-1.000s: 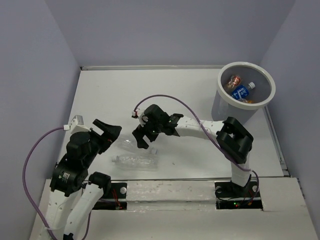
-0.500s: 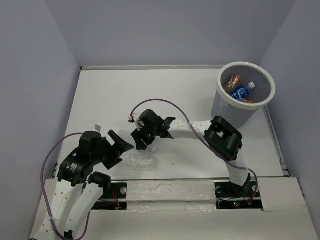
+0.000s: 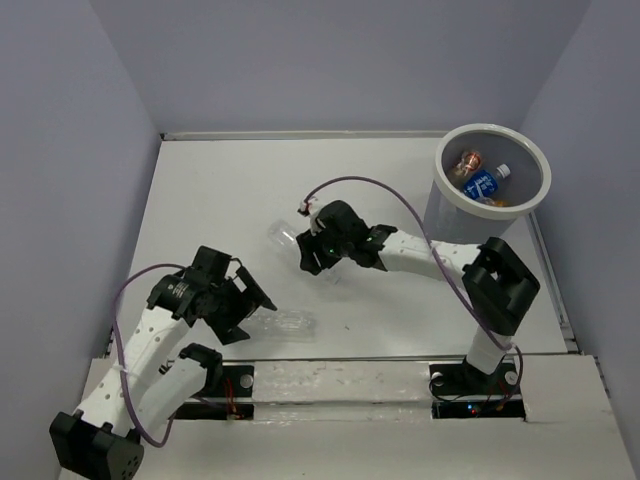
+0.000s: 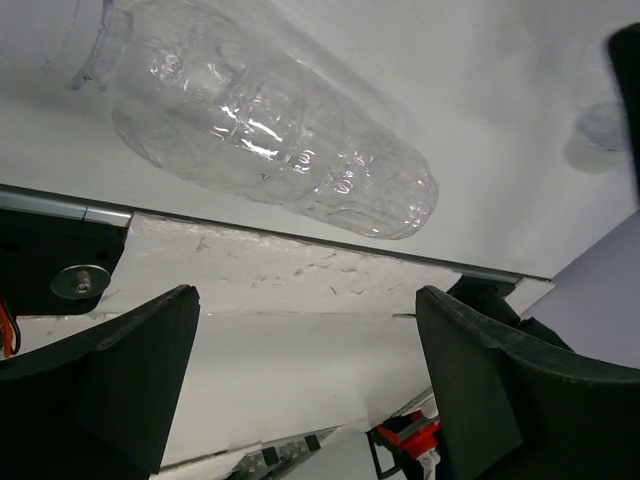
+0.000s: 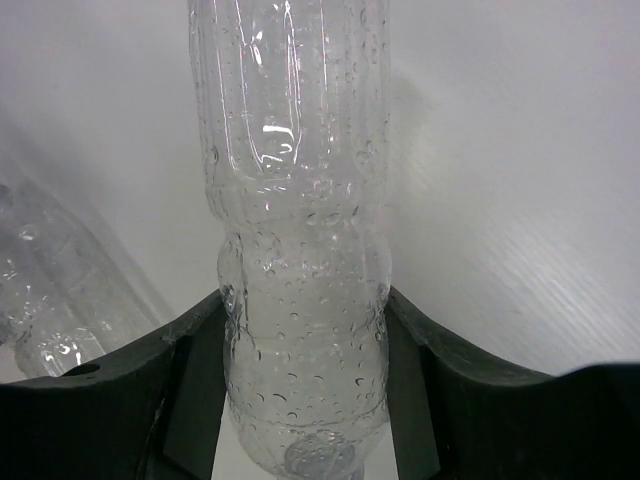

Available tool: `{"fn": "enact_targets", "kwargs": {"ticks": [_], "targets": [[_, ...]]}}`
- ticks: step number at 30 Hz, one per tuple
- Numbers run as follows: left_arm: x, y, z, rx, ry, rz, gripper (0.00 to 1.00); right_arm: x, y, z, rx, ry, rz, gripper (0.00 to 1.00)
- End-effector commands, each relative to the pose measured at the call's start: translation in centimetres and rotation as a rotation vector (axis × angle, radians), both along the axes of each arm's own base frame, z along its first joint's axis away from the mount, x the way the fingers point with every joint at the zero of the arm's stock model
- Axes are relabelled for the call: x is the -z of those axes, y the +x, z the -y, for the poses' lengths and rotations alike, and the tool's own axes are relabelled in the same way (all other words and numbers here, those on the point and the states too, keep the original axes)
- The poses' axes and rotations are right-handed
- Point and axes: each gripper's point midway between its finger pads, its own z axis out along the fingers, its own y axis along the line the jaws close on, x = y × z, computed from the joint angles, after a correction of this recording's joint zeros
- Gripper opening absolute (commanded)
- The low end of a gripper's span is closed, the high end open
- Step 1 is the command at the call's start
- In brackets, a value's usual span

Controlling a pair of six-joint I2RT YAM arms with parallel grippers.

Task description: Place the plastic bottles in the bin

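**Change of state.** A second ago the right pincer [image 3: 310, 251] stood open above two bottles lying near the middle of the desk [image 3: 220, 190]. It has since closed on one of them, a clear bottle [image 3: 283, 235], and carried it toward the far side. In the right wrist view both fingers [image 5: 195, 385] press against the bottle's narrow waist. The body projects forward beyond the fingertips, and in the overhead view it points far-left. Whether the bottle is fully off the desk cannot be confirmed.

**Left arm.** The left pincer [image 3: 250, 314] is fully open, as it was before. The arm has swung in and now hangs just left of the second clear bottle [image 3: 286, 322]. This bottle lies on its side close to the near edge of the desk. In the left wrist view it sits ahead of the spread fingers [image 4: 120, 385], not yet between them.

**Bin.** The bin [image 3: 528, 205] stands at the far right, well apart from both pincers. It already contains a blue-labelled bottle [image 3: 483, 183] and others.

**Meaning for the task.**
- The grasp step on the clear bottle appears complete.
- You should expect transport to the right, over the rim, before release.
- The grip sits near one end, so watch for the bottle swinging or slipping.
- One bottle on the desk remains to be picked up.
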Motion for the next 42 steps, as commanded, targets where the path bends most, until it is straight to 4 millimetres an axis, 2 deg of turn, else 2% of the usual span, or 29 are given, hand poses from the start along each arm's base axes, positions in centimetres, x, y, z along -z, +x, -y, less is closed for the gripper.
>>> {"fn": "enact_targets", "kwargs": {"ticks": [1, 2, 3, 6, 10, 11, 13, 18, 21, 24, 26, 28, 31, 33, 34, 37, 38, 39, 40, 41, 42], "targets": [[0.2, 0.0, 1.2, 0.033, 0.044, -0.045, 0.99, -4.3, 2.9, 2.9, 0.122, 0.094, 0.082, 0.38], [0.4, 0.2, 1.6, 0.043, 0.053, -0.043, 0.99, -4.8, 3.1, 3.4, 0.135, 0.100, 0.092, 0.38], [1.1, 0.3, 1.8, 0.053, 0.079, -0.078, 0.99, -6.1, 3.3, 4.0, 0.150, 0.119, 0.114, 0.38], [2.5, 0.4, 2.0, 0.084, 0.147, -0.132, 0.99, -6.8, 3.2, 5.3, 0.171, 0.123, 0.137, 0.38], [3.8, 1.1, 1.8, 0.074, 0.203, -0.135, 0.99, -9.8, 3.2, 6.7, 0.179, 0.206, 0.160, 0.38], [4.1, 1.5, 1.6, 0.064, 0.219, -0.124, 0.99, -9.8, 3.4, 7.2, 0.192, 0.207, 0.162, 0.38], [4.7, 2.5, 0.8, 0.050, 0.287, -0.106, 0.99, -10.4, 3.1, 7.4, 0.187, 0.220, 0.180, 0.38], [6.0, 5.0, 1.5, 0.040, 0.301, -0.048, 0.99, -11.7, 2.3, 7.1, 0.141, 0.272, 0.199, 0.38], [6.9, 5.9, 1.4, 0.026, 0.322, -0.022, 0.99, -11.9, 2.1, 6.9, 0.129, 0.283, 0.197, 0.38], [8.7, 5.6, 0.7, 0.026, 0.344, -0.019, 0.98, -12.3, 1.8, 7.1, 0.126, 0.292, 0.204, 0.38], [8.8, 6.0, 0.7, 0.029, 0.350, 0.008, 0.95, -12.2, 1.8, 7.2, 0.129, 0.290, 0.205, 0.38], [8.5, 7.1, 0.6, 0.041, 0.367, 0.065, 0.88, -12.4, 1.8, 7.4, 0.138, 0.292, 0.211, 0.38], [7.3, 9.0, 0.9, 0.061, 0.371, 0.157, 0.82, -14.6, 1.9, 7.7, 0.158, 0.342, 0.266, 0.37], [5.8, 10.9, 1.4, 0.094, 0.375, 0.250, 0.76, -16.0, 1.8, 8.2, 0.172, 0.369, 0.298, 0.36], [5.2, 11.6, 1.5, 0.103, 0.381, 0.284, 0.75, -18.4, 1.2, 8.9, 0.182, 0.415, 0.335, 0.36], [2.9, 13.5, 2.3, 0.127, 0.373, 0.411, 0.74, -22.9, 0.5, 10.6, 0.221, 0.487, 0.426, 0.37], [1.8, 13.9, 2.6, 0.123, 0.352, 0.463, 0.74, -25.4, -0.1, 11.9, 0.246, 0.527, 0.484, 0.37], [1.2, 14.1, 2.9, 0.134, 0.338, 0.501, 0.74, -27.0, 0.0, 12.8, 0.279, 0.537, 0.527, 0.37], [-0.5, 14.9, 3.5, 0.119, 0.297, 0.578, 0.72, -28.3, 0.9, 14.7, 0.373, 0.511, 0.599, 0.37], [-1.2, 15.0, 4.0, 0.136, 0.272, 0.618, 0.72, -30.7, 1.0, 16.3, 0.430, 0.522, 0.659, 0.37], [-2.0, 15.4, 4.2, 0.134, 0.258, 0.657, 0.71, -30.8, 1.6, 17.5, 0.493, 0.494, 0.691, 0.37]]}}
